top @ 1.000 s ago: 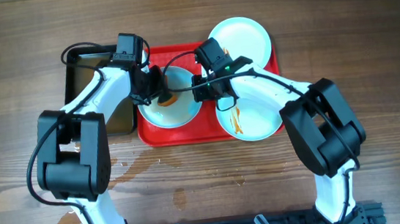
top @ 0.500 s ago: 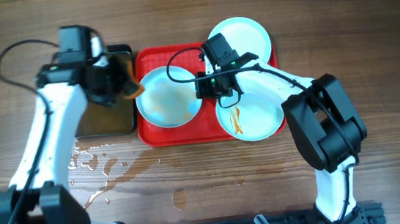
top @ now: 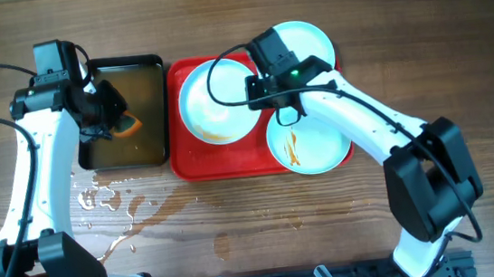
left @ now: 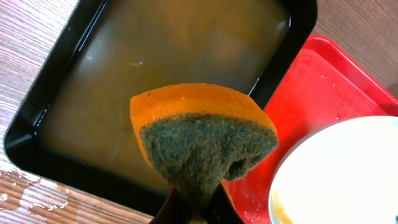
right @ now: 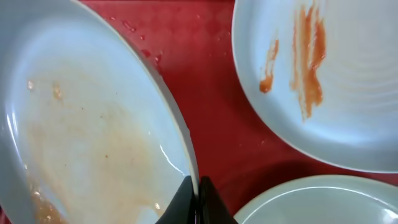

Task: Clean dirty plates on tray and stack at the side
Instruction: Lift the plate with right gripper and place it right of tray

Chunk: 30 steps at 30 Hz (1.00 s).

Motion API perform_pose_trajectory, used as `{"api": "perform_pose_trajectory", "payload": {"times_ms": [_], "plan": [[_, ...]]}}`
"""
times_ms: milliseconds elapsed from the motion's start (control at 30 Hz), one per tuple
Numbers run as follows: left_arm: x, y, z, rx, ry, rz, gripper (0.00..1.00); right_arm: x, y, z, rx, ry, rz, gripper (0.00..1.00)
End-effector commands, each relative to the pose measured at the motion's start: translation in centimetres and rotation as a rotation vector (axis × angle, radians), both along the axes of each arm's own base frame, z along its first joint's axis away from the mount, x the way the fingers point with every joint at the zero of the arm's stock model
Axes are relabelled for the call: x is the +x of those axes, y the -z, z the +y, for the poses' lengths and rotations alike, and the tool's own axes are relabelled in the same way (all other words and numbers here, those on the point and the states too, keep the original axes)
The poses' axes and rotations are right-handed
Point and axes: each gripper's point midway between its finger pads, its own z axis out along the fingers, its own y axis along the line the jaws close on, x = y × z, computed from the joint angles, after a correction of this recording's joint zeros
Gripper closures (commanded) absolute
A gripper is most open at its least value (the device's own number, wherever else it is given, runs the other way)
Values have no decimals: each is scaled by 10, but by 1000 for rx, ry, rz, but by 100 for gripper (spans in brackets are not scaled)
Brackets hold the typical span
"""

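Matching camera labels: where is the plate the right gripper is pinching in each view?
Overhead: the plate lies over the left half of the red tray, with the right gripper on its right rim.
Left wrist: the plate fills the lower right corner, just right of the sponge.
Right wrist: it fills the left half, its rim between the fingers at the bottom edge.
Shared landmark: the red tray shows in all three.
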Motion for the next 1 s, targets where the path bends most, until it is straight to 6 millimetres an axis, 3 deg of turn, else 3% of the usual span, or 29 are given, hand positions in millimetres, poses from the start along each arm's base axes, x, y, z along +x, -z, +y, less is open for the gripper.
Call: {"api": "perform_pose_trajectory", "payload": {"times_ms": [0,133,233,433,667,800,967], "plan": [[3,-4,5,20,-4,-17,96,22,-43,-7,-137,30,-167,96],[2,-2,5,20,-3,-12,96,26,-60,-29,-392,63,-293,96],[5,-3,5,21,-3,-24,96,26,-75,-33,-549,36,-382,96],[7,-4,5,22,-3,-35,96,16,-118,4,-768,-61,-605,96],[8,-5,-1,-11,9,-41,96,-23,-171,27,-918,100,-839,96],[9,-6,-9,-57,19,-46,96,-37,-174,45,-892,78,-873,96],[10,-6,-8,-56,20,-53,96,-38,-172,45,-906,59,-865,96]]}}
